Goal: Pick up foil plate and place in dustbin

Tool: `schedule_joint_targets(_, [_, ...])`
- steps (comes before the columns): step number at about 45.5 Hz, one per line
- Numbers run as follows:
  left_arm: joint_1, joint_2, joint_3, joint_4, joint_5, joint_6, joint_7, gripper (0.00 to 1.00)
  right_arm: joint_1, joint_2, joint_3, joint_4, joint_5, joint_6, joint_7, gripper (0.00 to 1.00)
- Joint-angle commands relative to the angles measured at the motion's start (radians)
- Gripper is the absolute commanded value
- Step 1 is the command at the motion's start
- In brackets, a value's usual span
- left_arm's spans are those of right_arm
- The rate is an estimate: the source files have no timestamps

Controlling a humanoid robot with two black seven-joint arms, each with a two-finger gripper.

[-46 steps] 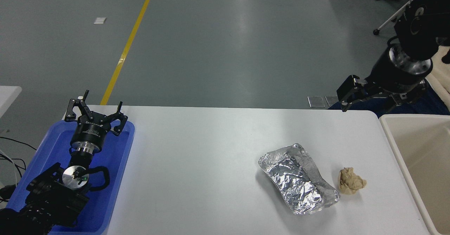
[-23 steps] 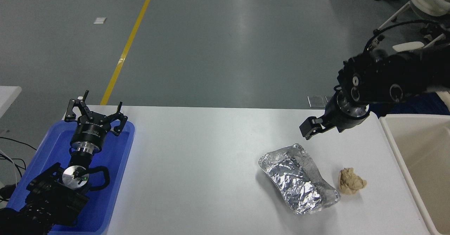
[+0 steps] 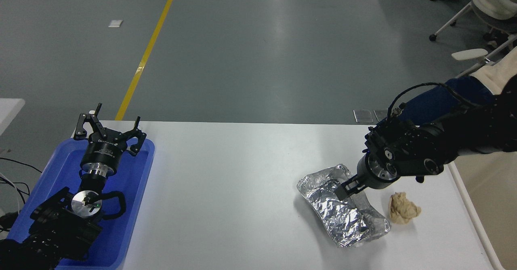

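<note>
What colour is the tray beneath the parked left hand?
Blue; the tray shows best in the head view, under the left hand.

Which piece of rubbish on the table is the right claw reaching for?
The foil plate: the right gripper is at its far rim, while the tan paper ball lies apart.

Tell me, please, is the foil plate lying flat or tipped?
Flat: the foil plate rests open side up on the white table.

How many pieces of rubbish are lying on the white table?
2: the foil plate under the right tool, and the paper ball just right of it.
</note>
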Motion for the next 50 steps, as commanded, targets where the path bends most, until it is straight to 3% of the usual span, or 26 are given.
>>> schedule_joint_targets(1, [0.000,0.000,0.000,0.000,0.000,0.000,0.000,1.00,-0.131,0.006,0.013,-0.097,-0.023,-0.044,0.000,0.90])
schedule_joint_targets(21, [0.000,0.000,0.000,0.000,0.000,0.000,0.000,1.00,-0.252,0.007,0.016,-0.237,-0.008,-0.114,-0.002,0.90])
schedule_joint_targets(28, [0.000,0.000,0.000,0.000,0.000,0.000,0.000,1.00,-0.261,0.007,0.016,-0.237,-0.006,-0.113,-0.002,0.62])
schedule_joint_targets(31, [0.000,0.000,0.000,0.000,0.000,0.000,0.000,1.00,-0.255,0.004,0.016,-0.229,0.009,-0.101,-0.002,0.40])
schedule_joint_targets(34, [0.000,0.000,0.000,0.000,0.000,0.000,0.000,1.00,-0.248,-0.002,0.010,-0.223,0.055,-0.096,-0.002,0.12])
schedule_joint_targets(36, [0.000,0.000,0.000,0.000,0.000,0.000,0.000,1.00,-0.238,-0.011,0.004,-0.212,0.102,-0.088,-0.002,0.00])
schedule_joint_targets(40, [0.000,0.000,0.000,0.000,0.000,0.000,0.000,1.00,-0.188,-0.029,-0.006,-0.163,0.179,-0.068,0.000,0.00])
schedule_joint_targets(50, [0.000,0.000,0.000,0.001,0.000,0.000,0.000,1.00,-0.152,-0.043,-0.010,-0.110,0.190,-0.068,0.001,0.00])
